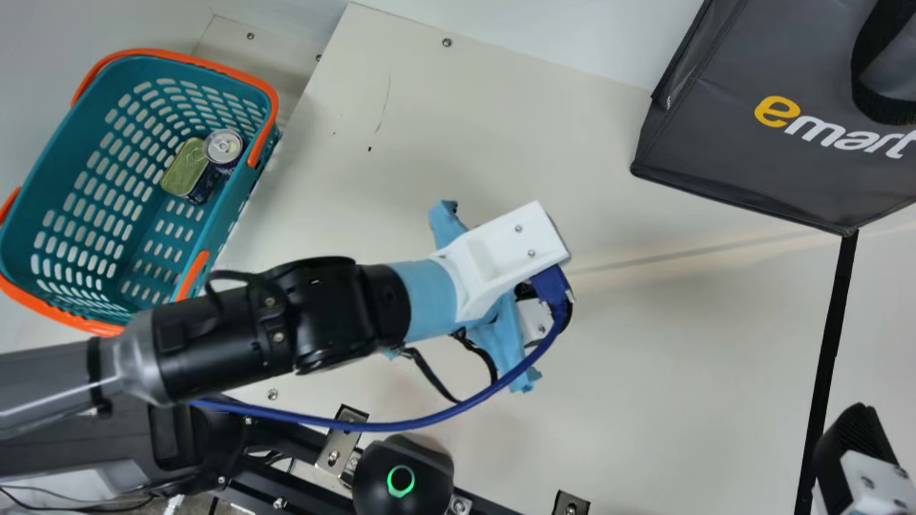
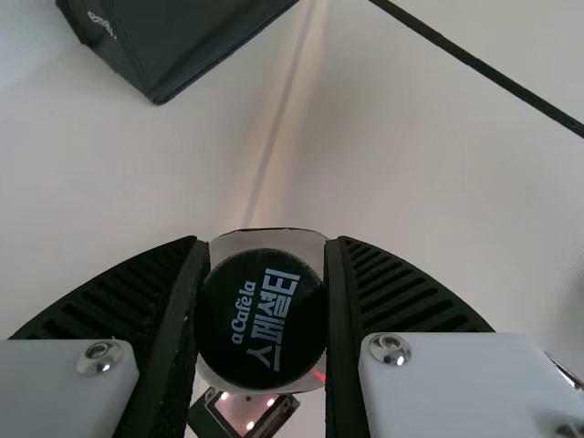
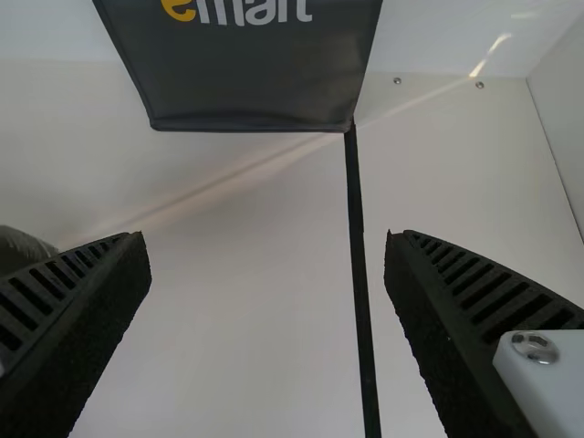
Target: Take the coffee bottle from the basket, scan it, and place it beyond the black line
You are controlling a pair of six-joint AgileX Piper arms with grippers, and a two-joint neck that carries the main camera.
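Your left gripper point(image 1: 501, 342) clasps the coffee bottle point(image 2: 262, 319) above the table point(image 1: 687, 357), between its basket-side edge and the black line point(image 1: 830, 343); your right gripper point(image 1: 866, 458), fingers parted, hangs over that line.

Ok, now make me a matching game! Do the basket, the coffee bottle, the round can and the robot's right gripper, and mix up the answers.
Things:
1. basket
2. coffee bottle
3. round can
4. right gripper

Where or how:
A. beside a green-topped tin
B. open, its fingers wide apart
C. teal, with an orange rim
D. held between the fingers of the left gripper

Right pairs: 1-C, 2-D, 3-A, 4-B
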